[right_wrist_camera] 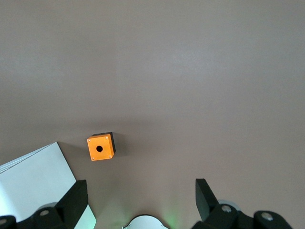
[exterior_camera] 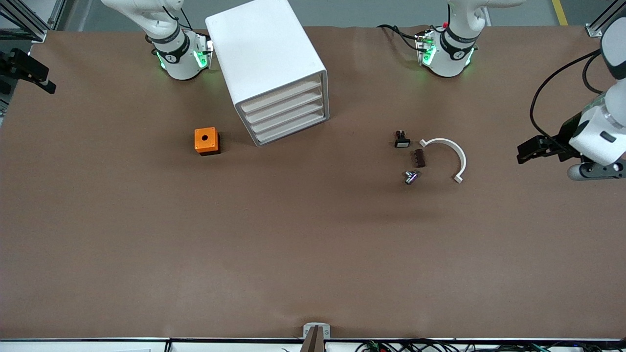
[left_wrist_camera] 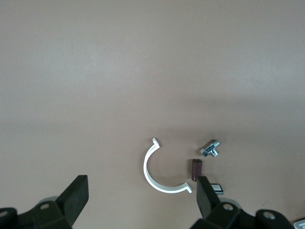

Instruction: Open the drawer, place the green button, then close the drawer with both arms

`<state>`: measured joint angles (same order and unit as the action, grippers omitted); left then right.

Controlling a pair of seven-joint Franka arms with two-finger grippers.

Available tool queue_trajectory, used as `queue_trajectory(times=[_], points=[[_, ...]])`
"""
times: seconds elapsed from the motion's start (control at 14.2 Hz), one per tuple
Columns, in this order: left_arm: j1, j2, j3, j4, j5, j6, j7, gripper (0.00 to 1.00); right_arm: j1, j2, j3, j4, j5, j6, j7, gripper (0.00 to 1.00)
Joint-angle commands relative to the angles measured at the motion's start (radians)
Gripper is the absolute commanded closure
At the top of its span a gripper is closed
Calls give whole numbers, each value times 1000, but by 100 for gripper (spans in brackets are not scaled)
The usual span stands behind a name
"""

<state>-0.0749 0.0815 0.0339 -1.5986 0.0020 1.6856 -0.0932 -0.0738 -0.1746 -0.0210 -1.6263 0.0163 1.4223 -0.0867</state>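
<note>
- Although the task turns on a green-capped button, I cannot pick one out in any view. The only small parts in sight lie in a cluster toward the left arm's end of the table.
- That cluster holds a black button with a white face [exterior_camera: 402,140], a brown block [exterior_camera: 419,158] just beside it, a silvery-blue piece [exterior_camera: 411,177] nearer the front camera, and a white half-ring [exterior_camera: 450,156] curving round them. None shows a green cap from here, so which of them is to be picked up is unclear.
- The drawer cabinet [exterior_camera: 264,49] stands between the two arm bases, turned at an angle. All four drawers [exterior_camera: 286,113] sit flush and shut.
- An orange box [exterior_camera: 207,141] rests beside the cabinet, toward the right arm's end of the table.
- The left gripper [exterior_camera: 530,154] hangs over the table's edge at its own arm's end, near the cluster. Its fingers [left_wrist_camera: 76,193] are spread wide and hold nothing.
- The right gripper [exterior_camera: 34,73] waits over the table's edge at the right arm's end, with its fingers [right_wrist_camera: 74,198] likewise spread and empty.
- By my reading, nothing is done yet. Opening a drawer, putting the button in and pushing the drawer shut all remain.
</note>
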Motion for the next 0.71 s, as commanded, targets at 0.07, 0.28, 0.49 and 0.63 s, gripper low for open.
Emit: queue_trajectory(times=[0.07, 0.28, 0.49, 0.63], points=[[-3, -32, 9, 15, 7, -1, 20, 0, 3, 4, 0, 22, 8, -14, 16, 0], [-6, -32, 3, 35, 12, -3, 12, 0, 5, 6, 0, 28, 8, -13, 24, 0], [-5, -25, 3, 69, 6, -9, 9, 0, 6, 6, 0, 28, 8, -14, 22, 0], [-3, -20, 3, 83, 3, -9, 9, 0, 11, 6, -2, 28, 8, -16, 16, 0]])
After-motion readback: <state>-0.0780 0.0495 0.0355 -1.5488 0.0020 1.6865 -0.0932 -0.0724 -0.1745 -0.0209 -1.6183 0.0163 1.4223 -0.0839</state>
